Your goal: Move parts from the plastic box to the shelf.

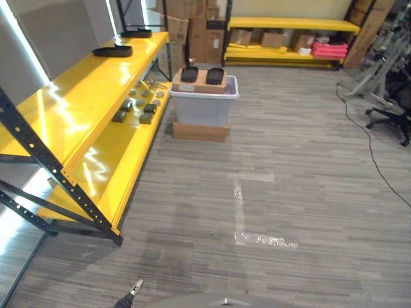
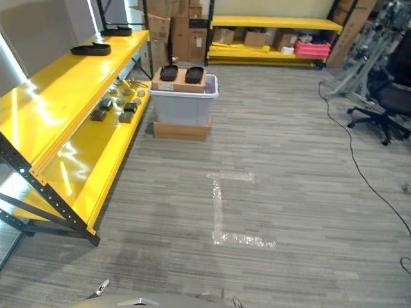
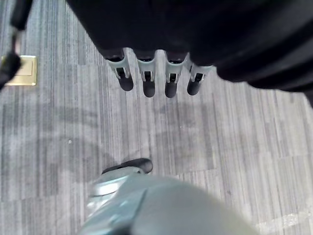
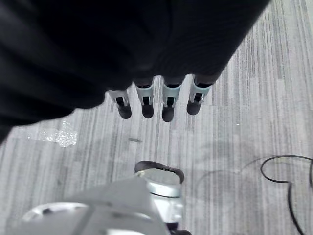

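Parts, two flat black oval pieces [image 1: 203,74], lie side by side on a brown cardboard box [image 1: 200,83] across the top of the translucent grey plastic box [image 1: 204,106], which stands on a low cardboard base [image 1: 200,131] on the grey plank floor, just beside the end of the yellow steel shelf [image 1: 83,96]. More small dark and grey parts [image 1: 138,106] sit on the shelf's lower deck, and two black trays [image 1: 113,51] on its upper deck. Left hand [image 3: 154,81] and right hand [image 4: 156,100] hang over bare floor well short of the box, fingers straight and spread, holding nothing. Judged from their look, the oval pieces are rigid, light and smooth; a pinch across the narrow width, thumb under the rim, would likely hold, though thin edges may slip on cardboard.
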### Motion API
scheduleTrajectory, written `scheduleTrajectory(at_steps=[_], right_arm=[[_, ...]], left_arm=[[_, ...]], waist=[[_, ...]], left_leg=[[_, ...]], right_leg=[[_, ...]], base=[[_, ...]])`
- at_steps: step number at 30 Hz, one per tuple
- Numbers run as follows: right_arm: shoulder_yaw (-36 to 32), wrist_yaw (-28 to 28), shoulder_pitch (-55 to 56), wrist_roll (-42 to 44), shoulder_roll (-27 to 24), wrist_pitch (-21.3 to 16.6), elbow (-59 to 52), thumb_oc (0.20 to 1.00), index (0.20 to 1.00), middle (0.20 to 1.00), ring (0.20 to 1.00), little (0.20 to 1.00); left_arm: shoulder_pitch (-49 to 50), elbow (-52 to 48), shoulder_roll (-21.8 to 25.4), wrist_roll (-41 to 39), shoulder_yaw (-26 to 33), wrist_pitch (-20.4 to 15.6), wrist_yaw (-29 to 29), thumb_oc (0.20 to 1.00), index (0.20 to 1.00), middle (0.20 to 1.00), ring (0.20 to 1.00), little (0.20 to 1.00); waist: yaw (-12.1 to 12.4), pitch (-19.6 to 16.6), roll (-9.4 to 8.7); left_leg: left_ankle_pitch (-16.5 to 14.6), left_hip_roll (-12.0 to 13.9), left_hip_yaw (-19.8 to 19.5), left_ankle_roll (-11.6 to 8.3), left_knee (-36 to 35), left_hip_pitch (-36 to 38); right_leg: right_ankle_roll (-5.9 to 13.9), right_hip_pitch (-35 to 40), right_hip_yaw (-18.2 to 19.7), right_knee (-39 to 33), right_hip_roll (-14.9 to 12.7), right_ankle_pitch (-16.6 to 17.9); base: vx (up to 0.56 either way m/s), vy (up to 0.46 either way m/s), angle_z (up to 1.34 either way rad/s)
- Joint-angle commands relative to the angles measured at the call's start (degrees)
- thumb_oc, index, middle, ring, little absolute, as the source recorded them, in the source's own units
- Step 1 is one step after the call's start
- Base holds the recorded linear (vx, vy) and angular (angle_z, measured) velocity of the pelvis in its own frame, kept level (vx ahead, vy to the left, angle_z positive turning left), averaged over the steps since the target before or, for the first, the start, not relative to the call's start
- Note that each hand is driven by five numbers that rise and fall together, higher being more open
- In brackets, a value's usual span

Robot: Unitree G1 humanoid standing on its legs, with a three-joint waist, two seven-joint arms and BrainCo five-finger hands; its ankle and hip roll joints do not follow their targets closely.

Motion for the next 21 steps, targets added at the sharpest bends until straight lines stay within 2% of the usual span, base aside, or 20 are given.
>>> scheduleTrajectory(at_steps=[1,12,21], right_arm=[[-0.1,0.3,-6.2,2.6,-2.5,-1.7,3.0,1.000,1.000,1.000,1.000,1.000],[-0.9,1.3,-5.4,4.0,-1.1,-1.3,4.2,1.000,1.000,1.000,1.000,1.000],[-1.5,1.0,-5.4,6.1,-0.5,-1.6,3.7,1.000,1.000,1.000,1.000,1.000]], left_arm=[[-5.3,3.9,0.3,-1.3,1.1,-2.0,0.1,1.000,1.000,1.000,1.000,1.000],[-3.5,7.2,-1.3,-4.2,4.2,-1.4,0.4,1.000,1.000,1.000,1.000,1.000],[-3.2,6.6,-1.6,-1.9,2.1,-1.8,0.9,1.000,1.000,1.000,1.000,1.000]], waist=[[-0.2,2.1,-0.11],[-0.2,1.2,0.17],[-1.6,1.5,0.62]], left_leg=[[3.2,2.9,2.4,-4.18,-6.7,4.6],[2.5,2.8,2.8,-4.13,-6.7,5.6],[1.9,2.8,4.2,-4.17,-6.7,6.3]], right_leg=[[6.95,10.3,-1.5,-13.7,-3.5,6.0],[7.04,11.5,-2.0,-13.7,-3.9,5.4],[7.16,11.2,-0.9,-13.7,-4.0,5.6]], base=[[0.00,0.003,0.07],[0.00,0.001,0.00],[0.00,0.010,-0.05]])
